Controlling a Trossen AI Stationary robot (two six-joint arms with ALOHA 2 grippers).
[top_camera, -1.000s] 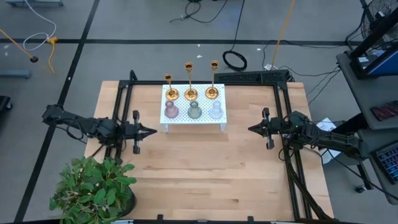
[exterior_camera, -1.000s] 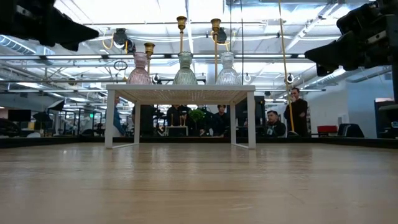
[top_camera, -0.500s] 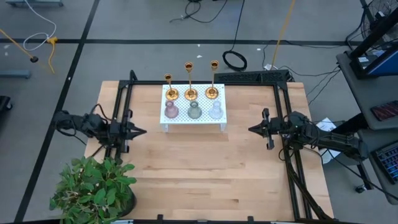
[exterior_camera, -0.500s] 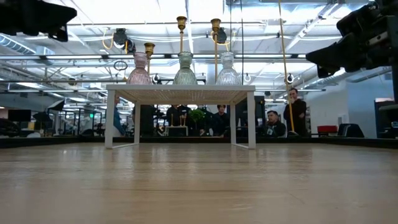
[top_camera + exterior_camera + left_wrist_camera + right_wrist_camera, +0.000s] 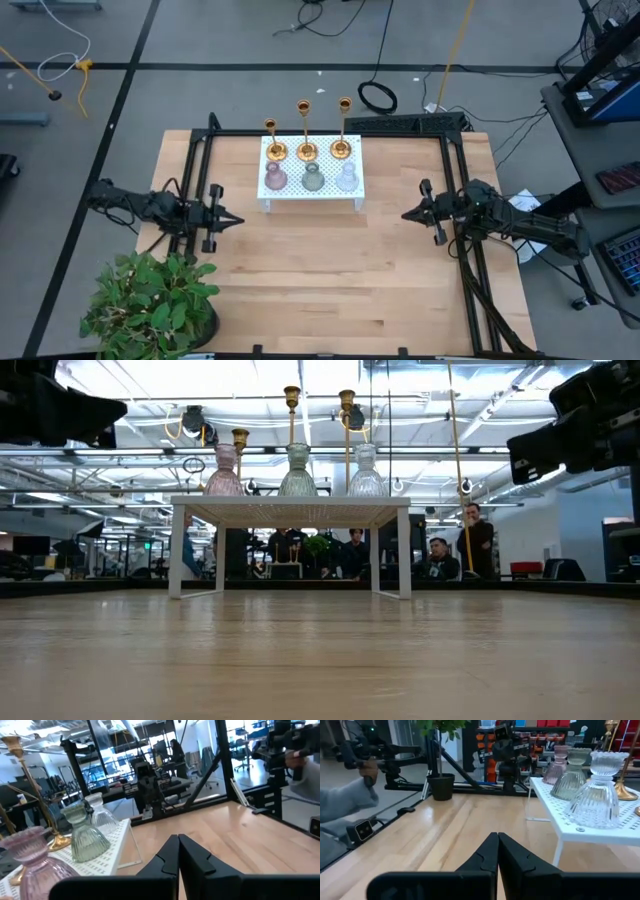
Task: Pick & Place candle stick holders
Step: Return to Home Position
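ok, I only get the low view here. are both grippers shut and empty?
Observer: Yes. The wrist views show the left gripper and the right gripper each with fingers pressed together and nothing between them.
Operator: how are the holders laid out on the shelf?
Observer: From above, there are two rows on the white shelf. The gold holders stand behind. The pink glass holder, green glass holder and clear glass holder stand in front, one before each gold one.
Operator: anything else by the table that I miss?
Observer: A potted plant at a corner of the table, on the left gripper's side, away from the shelf.
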